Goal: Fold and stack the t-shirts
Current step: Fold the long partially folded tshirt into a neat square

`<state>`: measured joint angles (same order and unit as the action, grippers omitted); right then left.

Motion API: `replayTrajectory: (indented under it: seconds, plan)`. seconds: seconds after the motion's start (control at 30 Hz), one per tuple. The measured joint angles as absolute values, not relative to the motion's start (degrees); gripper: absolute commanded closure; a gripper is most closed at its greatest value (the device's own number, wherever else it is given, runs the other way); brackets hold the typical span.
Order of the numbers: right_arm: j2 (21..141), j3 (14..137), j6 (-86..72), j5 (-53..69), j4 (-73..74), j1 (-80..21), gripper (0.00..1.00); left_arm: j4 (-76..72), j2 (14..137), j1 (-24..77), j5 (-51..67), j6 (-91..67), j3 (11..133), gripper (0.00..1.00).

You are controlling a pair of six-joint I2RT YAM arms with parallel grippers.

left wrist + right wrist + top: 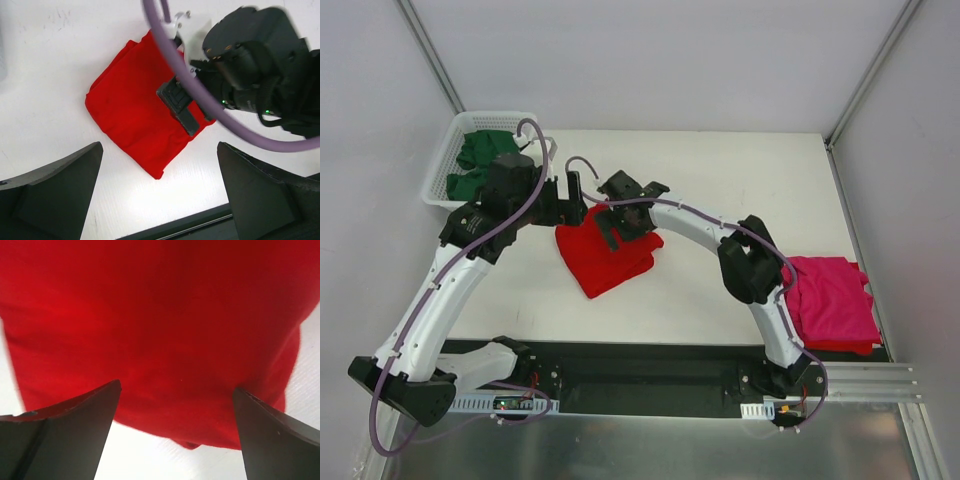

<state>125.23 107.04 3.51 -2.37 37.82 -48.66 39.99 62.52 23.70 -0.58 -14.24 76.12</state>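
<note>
Two hands are at work near the middle of the desk [720, 170], and both are released, holding nothing. The right hand [175, 440] has its jaws spread wide directly over the red t-shirt [610, 258], so close that red cloth fills almost its whole wrist view. I cannot tell whether its fingertips touch the cloth. The left hand [160, 200] hangs higher, just to the left of the right hand, with its jaws also spread wide. It looks down on the shirt and on the right hand above it.

The red t-shirt lies folded into a rough rectangle, set at an angle on the bare white desk. Well apart from it, at the desk's right edge beside the right arm, a magenta t-shirt [830, 300] lies folded flat. At the far left corner, dark green t-shirts [480, 165] sit bunched inside a white lattice basket [442, 170].
</note>
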Motion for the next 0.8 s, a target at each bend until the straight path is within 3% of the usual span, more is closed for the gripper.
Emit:
replayTrajectory:
  seconds: [0.43, 0.8]
  plan:
    - [129.38, 104.75, 6.42, -3.29, 37.21, -48.75, 0.04, 40.07, 61.58, 23.7, -0.75, -14.33, 75.96, 0.01]
    - [125.69, 98.21, -2.22, -6.9, 34.96, -49.01, 0.04, 40.71, 61.41, 23.7, -1.56, -14.37, 74.61, 0.01]
